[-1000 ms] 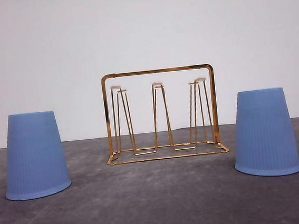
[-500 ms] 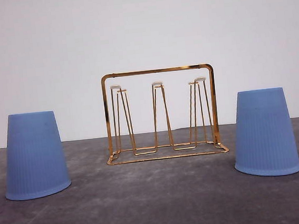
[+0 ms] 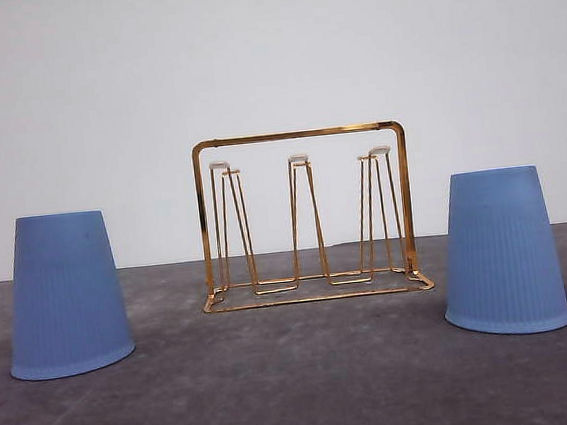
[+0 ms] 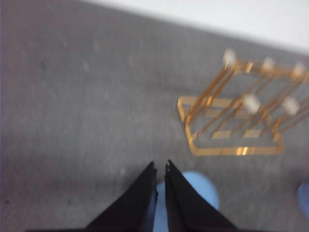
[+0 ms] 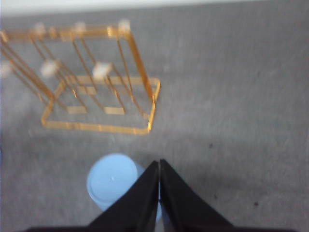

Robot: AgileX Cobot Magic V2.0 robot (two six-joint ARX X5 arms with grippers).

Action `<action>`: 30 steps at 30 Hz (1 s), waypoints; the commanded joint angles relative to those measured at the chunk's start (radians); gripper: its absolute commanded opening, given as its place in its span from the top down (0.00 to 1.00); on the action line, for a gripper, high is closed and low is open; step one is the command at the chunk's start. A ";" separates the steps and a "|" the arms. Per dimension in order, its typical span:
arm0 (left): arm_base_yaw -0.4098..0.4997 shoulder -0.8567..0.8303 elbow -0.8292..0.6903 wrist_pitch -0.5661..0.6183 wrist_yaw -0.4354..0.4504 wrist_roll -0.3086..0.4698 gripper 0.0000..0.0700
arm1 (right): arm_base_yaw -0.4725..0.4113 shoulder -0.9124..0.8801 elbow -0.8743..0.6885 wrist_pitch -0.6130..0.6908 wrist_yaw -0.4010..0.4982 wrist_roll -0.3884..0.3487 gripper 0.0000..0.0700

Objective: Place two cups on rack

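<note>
Toward the table's left edge, one light blue cup (image 3: 67, 296) stood upside down, rim on the grey table (image 3: 301, 392), well apart from the gold wire rack (image 3: 304, 218) that sat mid-table toward the far edge, its white-tipped prongs bare. A second, matching cup (image 3: 502, 252) stood inverted toward the right edge, again well clear of the rack. From above, the left gripper (image 4: 160, 166) hung over the left cup (image 4: 193, 193), its dark fingers drawn together to a narrow slit and holding nothing; the right gripper (image 5: 159, 163) hovered just beside and partly over the right cup (image 5: 112, 184), its fingers pressed tip to tip, likewise empty. Both wrist views were blurred, with the rack (image 4: 236, 121) beyond the left arm's fingers and the rack (image 5: 91, 87) beyond the right arm's. Neither cup had yet been lifted, so the task appeared to be at its opening step, the approach to the cups. The next move would likely call for each gripper to spread its fingers wide enough to span a cup's tapered wall, descend, close on it, then carry it over and seat it on a prong.
</note>
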 commanded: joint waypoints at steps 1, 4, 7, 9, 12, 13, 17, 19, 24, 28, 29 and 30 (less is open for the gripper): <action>-0.011 0.047 0.012 -0.003 -0.005 0.066 0.98 | 0.009 0.052 0.027 -0.014 0.003 -0.065 1.00; -0.027 0.114 0.012 -0.003 -0.013 0.090 0.98 | 0.011 0.116 0.043 -0.017 0.003 -0.091 1.00; -0.031 0.154 0.012 -0.007 -0.013 0.107 0.96 | 0.011 0.147 0.044 -0.019 0.003 -0.120 1.00; -0.031 0.166 0.012 -0.012 -0.012 0.108 0.86 | 0.011 0.156 0.044 -0.029 0.001 -0.133 1.00; -0.033 0.169 0.012 -0.013 -0.006 0.108 0.51 | 0.011 0.156 0.044 -0.044 -0.020 -0.162 0.86; -0.035 0.169 0.012 -0.013 -0.004 0.108 0.40 | 0.012 0.156 0.044 -0.048 -0.034 -0.165 0.72; -0.053 0.170 0.012 -0.013 0.008 0.104 0.25 | 0.017 0.156 0.044 -0.057 -0.058 -0.169 0.26; -0.078 0.175 0.012 -0.008 0.014 0.095 0.25 | 0.022 0.156 0.044 -0.056 -0.059 -0.172 0.22; -0.172 0.218 0.012 0.037 0.007 0.087 0.17 | 0.040 0.156 0.044 -0.057 -0.077 -0.173 0.20; -0.248 0.277 0.012 0.078 -0.080 0.088 0.15 | 0.053 0.156 0.044 -0.059 -0.087 -0.176 0.09; -0.259 0.291 0.012 0.084 -0.087 0.088 0.15 | 0.055 0.156 0.044 -0.061 -0.087 -0.176 0.06; -0.269 0.306 0.012 0.092 -0.087 0.088 0.15 | 0.055 0.156 0.044 -0.063 -0.087 -0.175 0.05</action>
